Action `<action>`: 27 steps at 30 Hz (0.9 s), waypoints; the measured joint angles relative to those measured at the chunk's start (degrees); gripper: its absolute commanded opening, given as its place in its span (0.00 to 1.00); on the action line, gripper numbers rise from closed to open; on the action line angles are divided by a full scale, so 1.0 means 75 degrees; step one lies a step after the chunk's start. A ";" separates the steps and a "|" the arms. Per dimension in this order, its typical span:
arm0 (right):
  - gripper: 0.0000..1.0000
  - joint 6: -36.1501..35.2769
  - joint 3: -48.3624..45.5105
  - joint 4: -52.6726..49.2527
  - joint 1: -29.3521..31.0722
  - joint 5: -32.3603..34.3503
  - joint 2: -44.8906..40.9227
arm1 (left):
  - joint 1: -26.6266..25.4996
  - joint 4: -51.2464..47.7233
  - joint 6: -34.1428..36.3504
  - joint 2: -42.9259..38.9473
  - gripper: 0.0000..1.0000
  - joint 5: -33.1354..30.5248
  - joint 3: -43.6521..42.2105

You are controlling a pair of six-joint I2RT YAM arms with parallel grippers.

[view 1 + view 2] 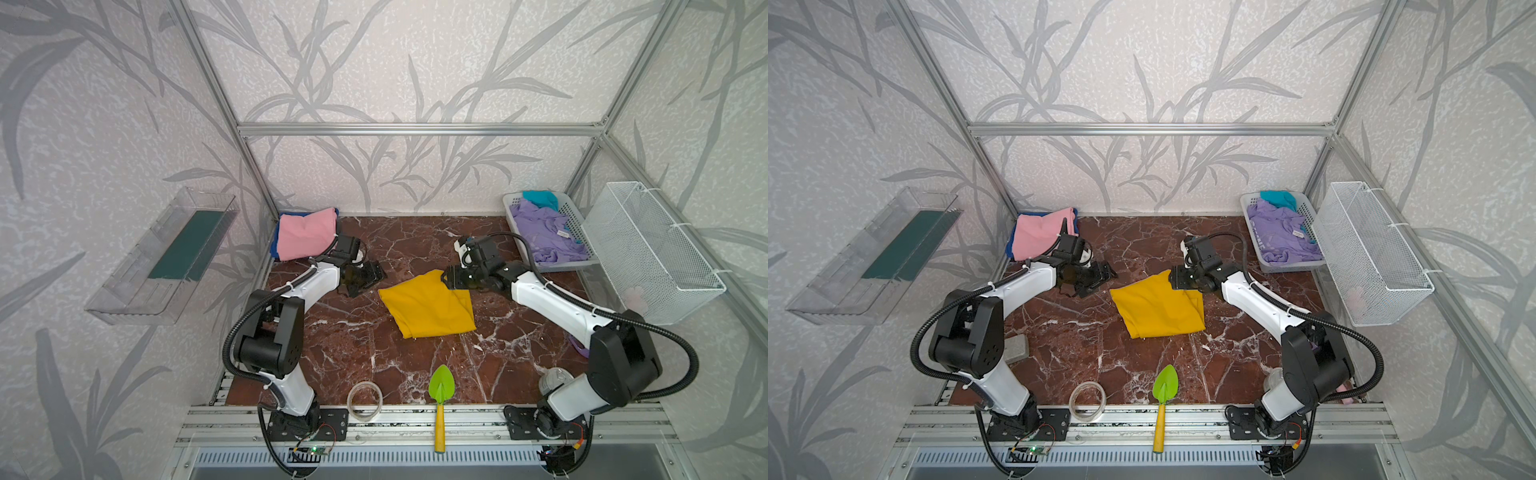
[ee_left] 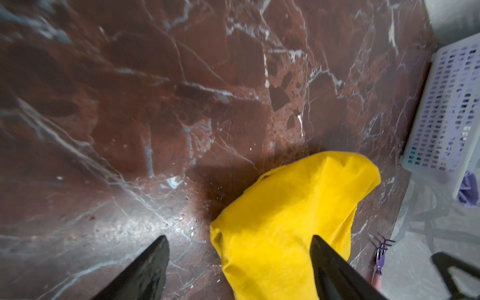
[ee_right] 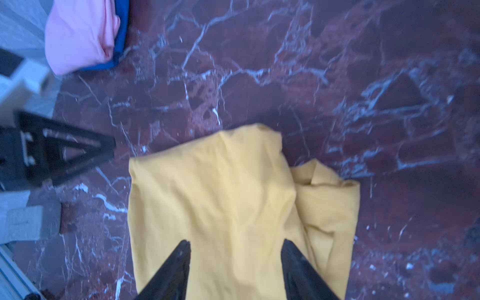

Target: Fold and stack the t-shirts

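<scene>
Right gripper [image 3: 235,241], jaws apart and empty, is hovering at one o'clock of the yellow t-shirt [image 1: 428,309]; left gripper [image 2: 239,236], wide open, empty, at ten. Loose three-o'clock layers are likely risking unfolding when lifted.

A yellow shirt [image 1: 428,305] lies mid-frame on the counter [image 1: 365,353], folded into a rough, skewed rectangle with its right edge rumpled. At upper left, a folded pink shirt [image 1: 305,233] sits on a blue one [image 1: 273,246]. At upper right, a crumpled lavender shirt [image 1: 544,232] fills a basket [image 1: 509,206], with a teal one [image 1: 540,198] bunched behind it.
</scene>
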 measured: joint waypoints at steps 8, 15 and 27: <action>0.59 -0.0032 0.0845 0.0376 -0.0562 -0.1142 0.2413 | -0.0105 0.0210 0.0017 0.0895 0.73 0.0099 -0.0050; 0.01 0.0268 0.1029 0.0956 -0.0676 -0.1851 0.3290 | -0.0198 0.0446 -0.0070 0.1256 0.11 0.0321 0.0227; 0.00 0.0676 -0.0323 0.1716 -0.0912 -0.1856 0.1125 | -0.0364 0.0367 -0.0137 0.1093 0.00 0.0574 0.0935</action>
